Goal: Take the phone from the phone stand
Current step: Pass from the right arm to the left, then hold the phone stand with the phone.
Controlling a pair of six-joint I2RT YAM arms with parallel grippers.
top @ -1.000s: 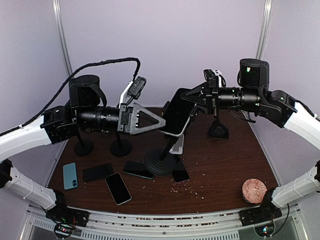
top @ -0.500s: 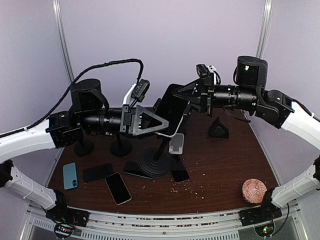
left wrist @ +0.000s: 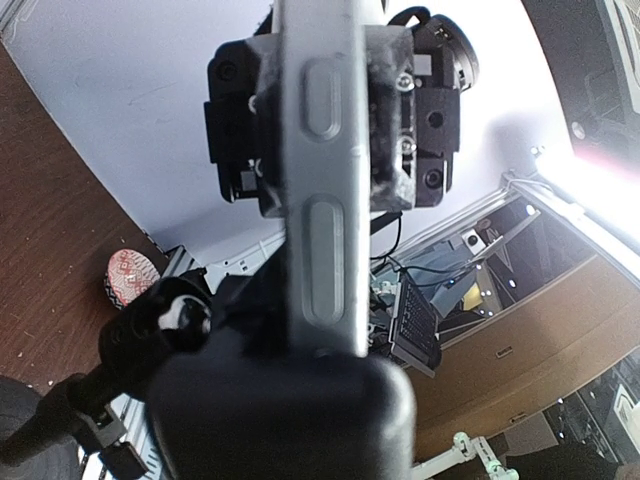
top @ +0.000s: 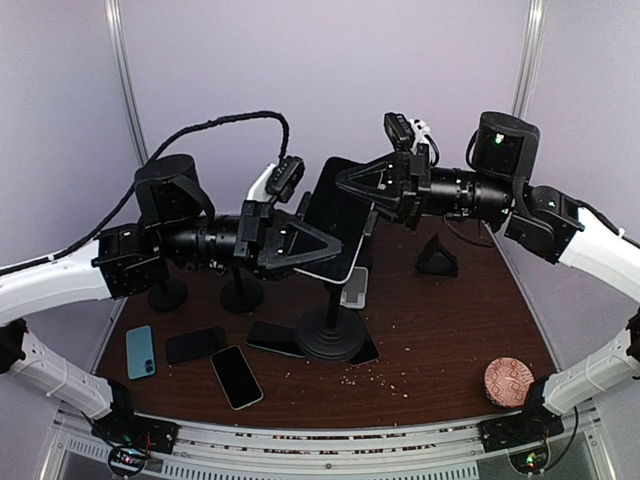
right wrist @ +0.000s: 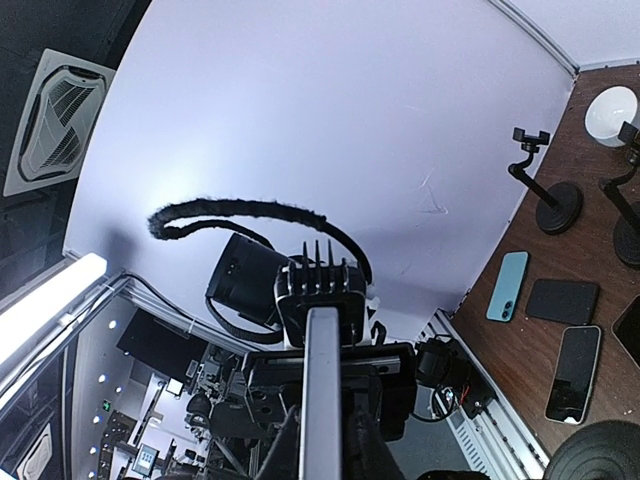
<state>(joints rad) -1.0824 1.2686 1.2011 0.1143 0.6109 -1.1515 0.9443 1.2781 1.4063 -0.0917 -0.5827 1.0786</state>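
Observation:
The phone (top: 335,218), a dark slab with a silver rim, hangs tilted above the table's middle. My left gripper (top: 318,250) is shut on its lower left edge. From the other side, my right gripper (top: 352,186) is shut on its upper right edge. The phone stand (top: 334,338), a black round base with a thin stem, hangs in the air behind the phone; its head is hidden there. In the left wrist view the phone's edge (left wrist: 320,170) with its side buttons runs upward from my left gripper (left wrist: 310,350). The right wrist view shows the same rim (right wrist: 322,380) clamped in my right gripper (right wrist: 322,440).
Several phones lie flat at the front left, among them a teal phone (top: 140,352) and a black phone (top: 195,344). Two other stands (top: 241,295) are at the back left, a black triangular stand (top: 437,257) at the back right, and a round patterned disc (top: 510,382) at the front right.
My left gripper has closed on the phone. The phone, still in the right gripper, has risen and shifted left. The stand's base has swung slightly right and nearer.

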